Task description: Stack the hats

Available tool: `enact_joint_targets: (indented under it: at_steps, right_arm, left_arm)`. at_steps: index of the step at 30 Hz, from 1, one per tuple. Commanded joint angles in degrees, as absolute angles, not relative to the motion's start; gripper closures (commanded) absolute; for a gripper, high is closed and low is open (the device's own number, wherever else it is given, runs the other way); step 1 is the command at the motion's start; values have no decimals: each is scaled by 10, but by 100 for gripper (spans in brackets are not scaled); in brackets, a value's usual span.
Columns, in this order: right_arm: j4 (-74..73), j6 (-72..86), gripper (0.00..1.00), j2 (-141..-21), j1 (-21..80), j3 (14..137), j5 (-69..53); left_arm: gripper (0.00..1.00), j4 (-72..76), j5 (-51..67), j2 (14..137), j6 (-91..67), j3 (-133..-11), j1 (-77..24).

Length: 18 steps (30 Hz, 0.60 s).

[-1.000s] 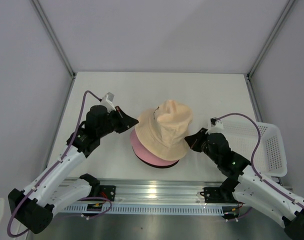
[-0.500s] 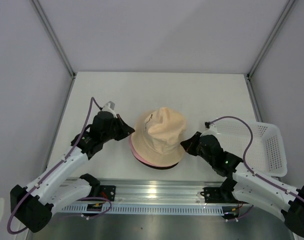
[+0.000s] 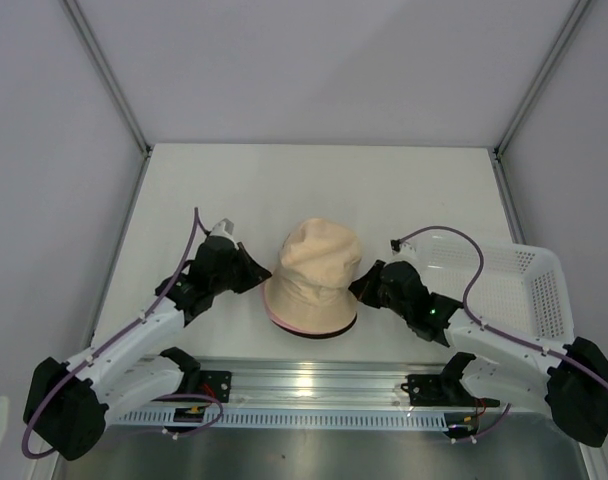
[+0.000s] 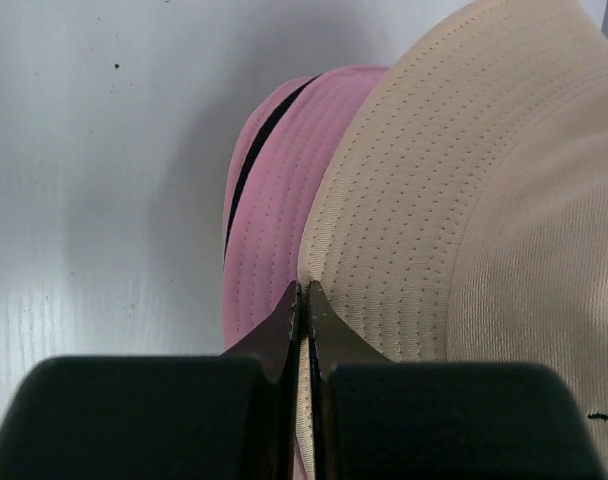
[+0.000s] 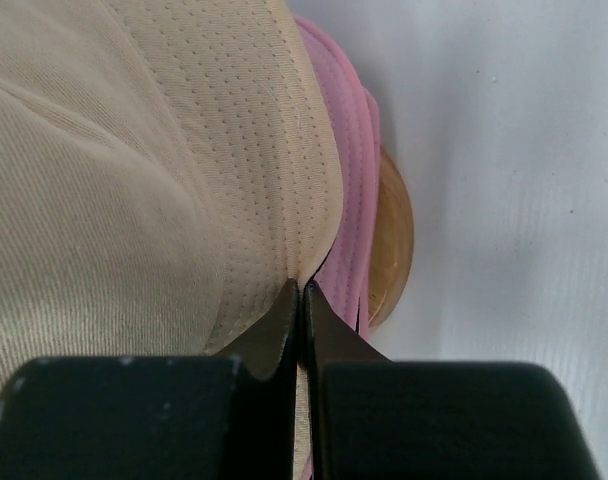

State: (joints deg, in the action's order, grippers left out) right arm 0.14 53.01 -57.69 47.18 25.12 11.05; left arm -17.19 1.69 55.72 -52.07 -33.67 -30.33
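**Brim of the beige hat clamped from both sides**

Pinched tight at the brim edge by the left gripper and, opposite, by the right gripper, jaws closed on fabric with no gap. Resting between the two, crown up, over the pink hat. Just left of the left fingertips, a thin edge of the black hat under the pink. Right of the right fingertips, beneath the pink brim, a sliver of wooden stand.

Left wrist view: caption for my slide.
Left fingers pinch the beige hat at its brim, over the pink hat.
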Motion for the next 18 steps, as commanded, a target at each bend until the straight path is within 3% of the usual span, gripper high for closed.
enact_joint_targets:
  at_steps: [1, 10, 18]
  right_arm:
    - [-76, 497, 100, -632, 474, 260, 99]
    - [-119, 483, 100, -675, 458, 295, 95]
    - [-84, 436, 100, -652, 341, 311, 35]
  left_arm:
    - [99, -283, -43, 541, -493, -290, -301]
    - [99, -299, -17, 498, -465, -253, -301]
    - [99, -215, 23, 533, -481, -241, -320]
